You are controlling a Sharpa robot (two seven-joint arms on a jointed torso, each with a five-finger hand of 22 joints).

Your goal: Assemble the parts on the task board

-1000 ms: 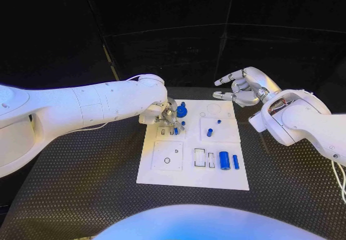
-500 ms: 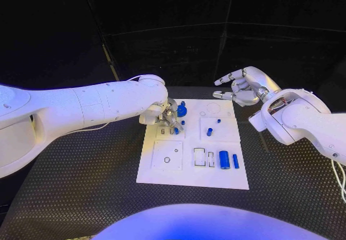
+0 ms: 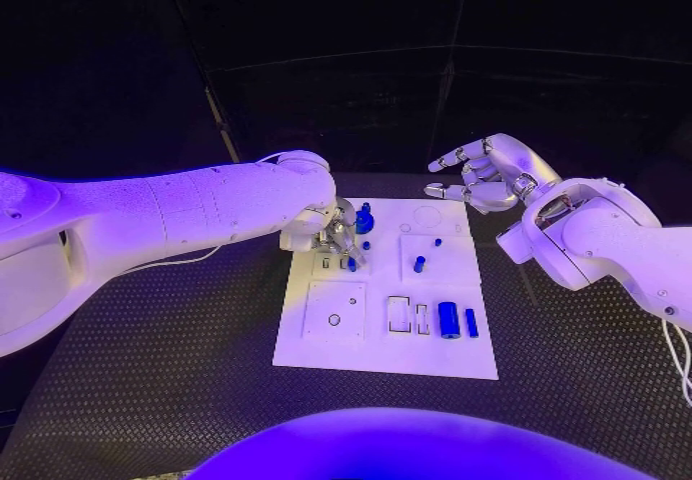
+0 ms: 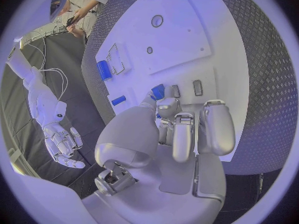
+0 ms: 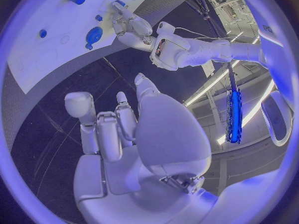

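The white task board point(image 3: 387, 330) lies at the centre of the black counter point(image 3: 159, 380), with small blue parts spread over it: a large blue cylinder point(image 3: 449, 320) and a slim blue bar point(image 3: 472, 323) lie side by side toward the board's 4 o'clock corner, a short blue peg point(image 3: 420, 264) stands near its middle, and a round-headed blue piece point(image 3: 364, 220) sits near the 12 o'clock edge. At the board's 10 o'clock corner, the left robot hand point(image 3: 335, 232) is lowered onto the board, its fingers point(image 4: 182, 134) bunched together over a small blue part point(image 4: 158, 91); whether they actually pinch it cannot be told. The right robot hand point(image 3: 483, 172) hangs above the counter beyond the board's 1 o'clock corner, fingers loosely curled and spread apart, holding nothing.
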